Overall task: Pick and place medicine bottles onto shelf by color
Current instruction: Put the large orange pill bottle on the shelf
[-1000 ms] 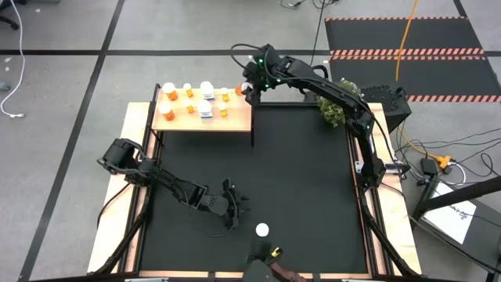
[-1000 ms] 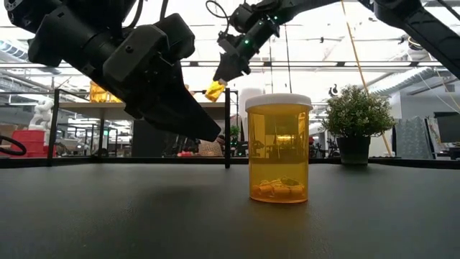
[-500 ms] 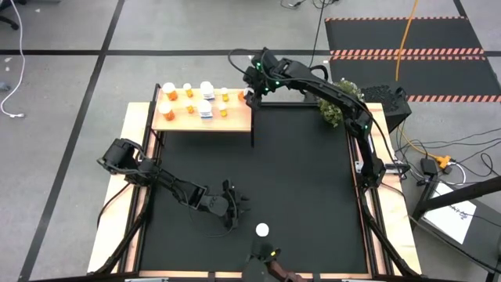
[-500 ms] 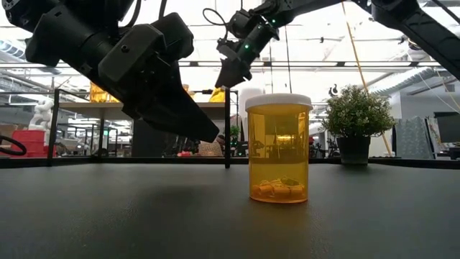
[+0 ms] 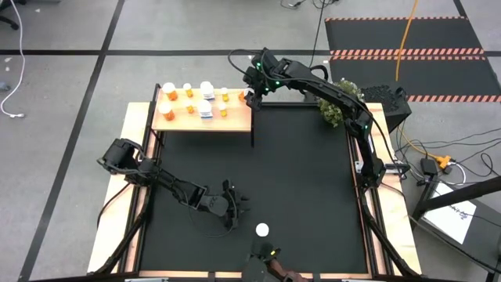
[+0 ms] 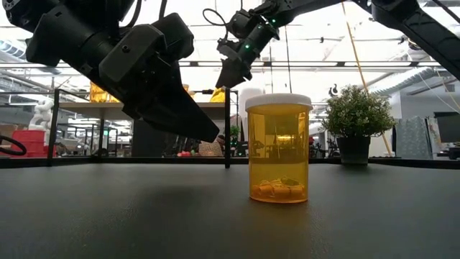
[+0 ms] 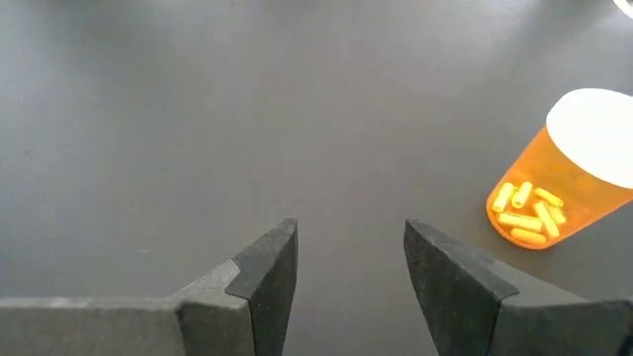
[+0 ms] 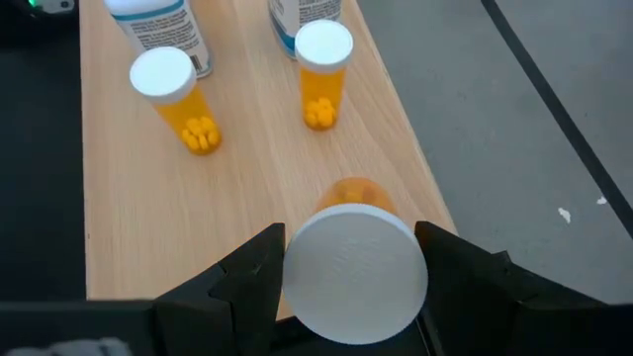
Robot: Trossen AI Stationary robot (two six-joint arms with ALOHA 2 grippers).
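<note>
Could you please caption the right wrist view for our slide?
Right end effector holding a white-capped orange bottle over the shelf.

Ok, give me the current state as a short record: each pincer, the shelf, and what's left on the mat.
right pincer: over the shelf's right end, closed on an orange bottle
left pincer: open, empty, low over the black mat
shelf: holds orange and white bottles
left on mat: one orange bottle with white cap, upright, beside the left pincer
</note>
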